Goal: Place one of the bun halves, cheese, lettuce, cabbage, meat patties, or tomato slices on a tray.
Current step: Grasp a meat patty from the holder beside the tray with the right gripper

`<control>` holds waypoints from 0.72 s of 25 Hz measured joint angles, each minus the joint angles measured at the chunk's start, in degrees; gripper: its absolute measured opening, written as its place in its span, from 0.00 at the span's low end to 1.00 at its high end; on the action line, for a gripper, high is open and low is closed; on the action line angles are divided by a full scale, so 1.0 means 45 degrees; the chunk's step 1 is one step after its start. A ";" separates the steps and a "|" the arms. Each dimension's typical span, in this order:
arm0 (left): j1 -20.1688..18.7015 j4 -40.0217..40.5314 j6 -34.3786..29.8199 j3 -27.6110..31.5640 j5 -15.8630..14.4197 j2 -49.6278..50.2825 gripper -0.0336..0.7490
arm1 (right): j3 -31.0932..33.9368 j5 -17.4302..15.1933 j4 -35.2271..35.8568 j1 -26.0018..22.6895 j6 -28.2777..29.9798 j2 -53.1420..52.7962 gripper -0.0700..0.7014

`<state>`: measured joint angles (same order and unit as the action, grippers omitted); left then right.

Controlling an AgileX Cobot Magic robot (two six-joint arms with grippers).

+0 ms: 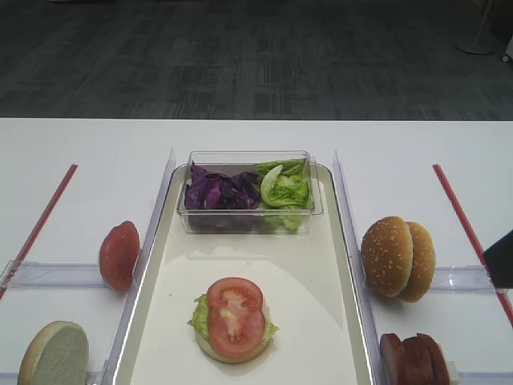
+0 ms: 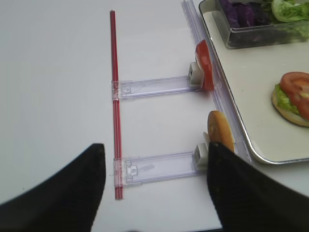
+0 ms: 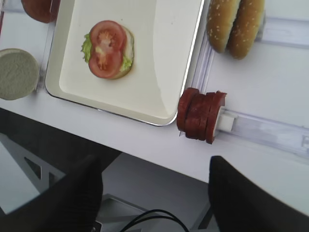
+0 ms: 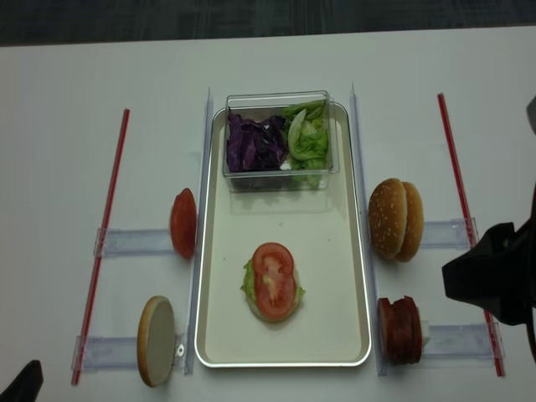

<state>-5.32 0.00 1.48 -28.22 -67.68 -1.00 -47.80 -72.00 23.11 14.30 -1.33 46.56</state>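
Both grippers' jaws partly open and empty, meat patties (image 3: pixel 200 116) on edge, tray (image 4: pixel 335 251) lengthwise front-to-back

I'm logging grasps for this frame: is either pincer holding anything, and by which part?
Nothing is held. The right pincer and left pincer both stand open and empty, off the tray.

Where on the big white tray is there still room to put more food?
The long cream-white tray is bare between the clear plastic box of purple cabbage and green lettuce and the half-built burger topped with tomato slices. Bare strips also flank the burger and run along the near rim. The far end is crowded by the box.
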 joint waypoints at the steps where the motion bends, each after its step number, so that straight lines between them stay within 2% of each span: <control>1: 0.0000 0.0000 0.0000 0.0000 0.0000 0.0000 0.60 | 0.0000 0.0000 0.0000 0.0227 -0.0171 0.0192 0.73; 12: 0.0000 0.0000 0.0000 0.0000 0.0000 0.0000 0.60 | 0.0000 0.0129 -0.0550 0.2698 -0.1724 0.2050 0.72; 18: 0.0000 0.0000 0.0000 0.0000 0.0000 0.0000 0.60 | 0.0000 0.0182 -0.0761 0.3277 -0.2472 0.2682 0.72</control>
<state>-5.32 0.00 1.48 -28.22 -67.68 -1.00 -47.80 -71.18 19.68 29.05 -12.45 58.62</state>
